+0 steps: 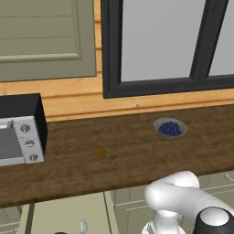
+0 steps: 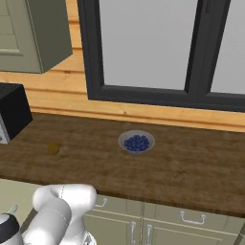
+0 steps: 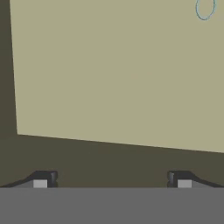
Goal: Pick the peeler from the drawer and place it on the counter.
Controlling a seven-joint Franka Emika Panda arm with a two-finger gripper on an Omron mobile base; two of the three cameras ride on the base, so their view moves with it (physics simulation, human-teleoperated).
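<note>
Drawer [image 3: 118, 70] pulled open below the counter [image 1: 128, 160], with the peeler [image 3: 205, 8] lying on its pale floor; from the hand camera only its light-blue loop shows, at the far upper right corner of the view, well apart from the hand [image 3: 112, 179]. The chief risk, as judged here, is a missed grasp: the hand is aimed at bare drawer floor, so a straight descent would close on nothing, and a sideways correction made too low could strike the drawer wall or nudge the slim peeler away. Lifting out carelessly could also catch the counter's thick front edge. The arm folds low in front of the cabinets, elbow up, wrist pointing down into the drawer. The 2 fingertips [image 3: 43, 180] stand wide apart, released, holding nothing.
</note>
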